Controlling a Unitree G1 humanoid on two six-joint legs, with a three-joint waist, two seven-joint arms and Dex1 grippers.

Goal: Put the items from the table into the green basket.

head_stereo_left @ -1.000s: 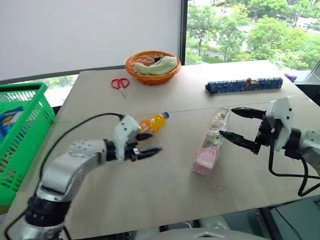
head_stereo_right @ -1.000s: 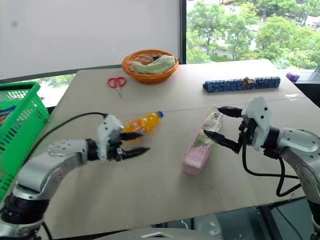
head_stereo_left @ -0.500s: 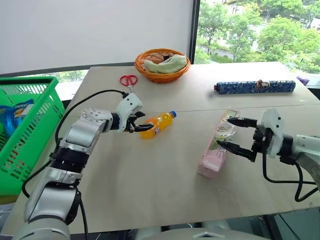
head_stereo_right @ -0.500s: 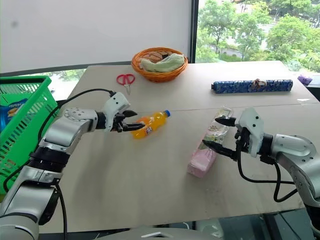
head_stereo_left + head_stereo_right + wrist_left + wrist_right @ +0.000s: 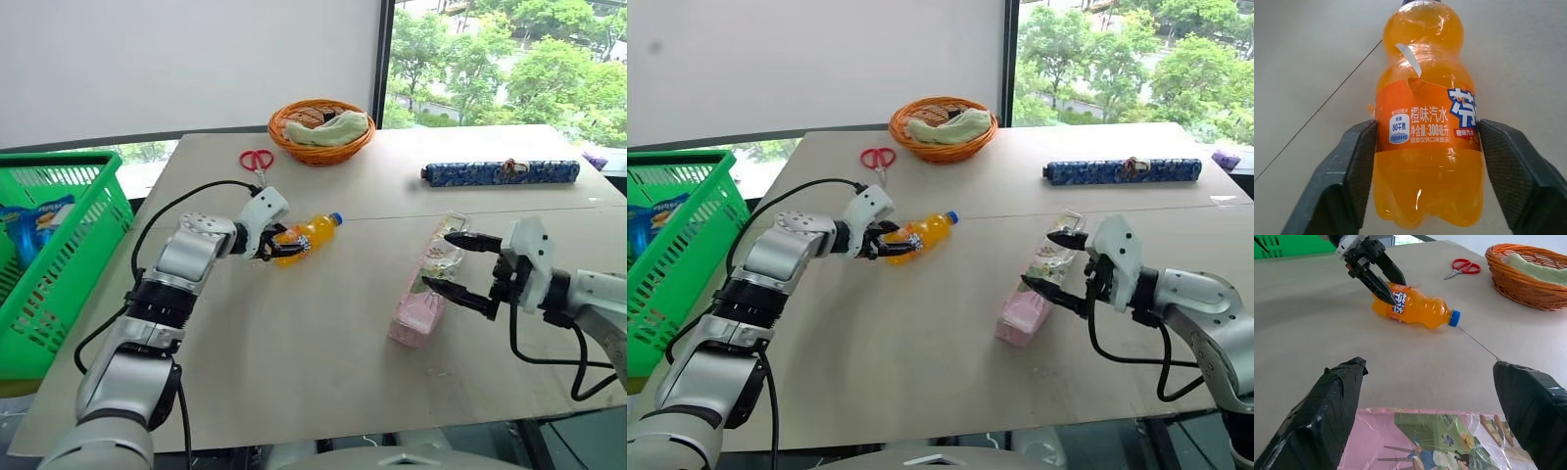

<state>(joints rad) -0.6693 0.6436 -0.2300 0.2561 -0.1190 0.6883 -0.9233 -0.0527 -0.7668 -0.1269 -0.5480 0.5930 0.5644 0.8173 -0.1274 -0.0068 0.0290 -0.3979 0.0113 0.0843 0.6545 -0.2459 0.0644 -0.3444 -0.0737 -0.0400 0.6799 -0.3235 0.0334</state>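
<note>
Left end effector [image 5: 279,247] has its fingers on both sides of the soda bottle [image 5: 306,235], which lies on its side on the counter [image 5: 294,362] near the seam; a firm clamp can't be confirmed. Right end effector [image 5: 460,269] is spread open over the clear pack [image 5: 423,284]. Scissors [image 5: 257,161] lie by the wicker bowl [image 5: 321,129]; green basket [image 5: 59,264] stands at the counter's left edge.

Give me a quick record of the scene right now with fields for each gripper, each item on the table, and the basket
left gripper: straddling the base end of the soda bottle, fingers at its sides
soda bottle: lying on the table, blue cap pointing away from the gripper
right gripper: open, over the clear pack, holding nothing
clear pack: lying flat, pink end nearest the robot
scissors: untouched, near the orange wicker bowl
green basket: at the robot's left, beside the table
</note>
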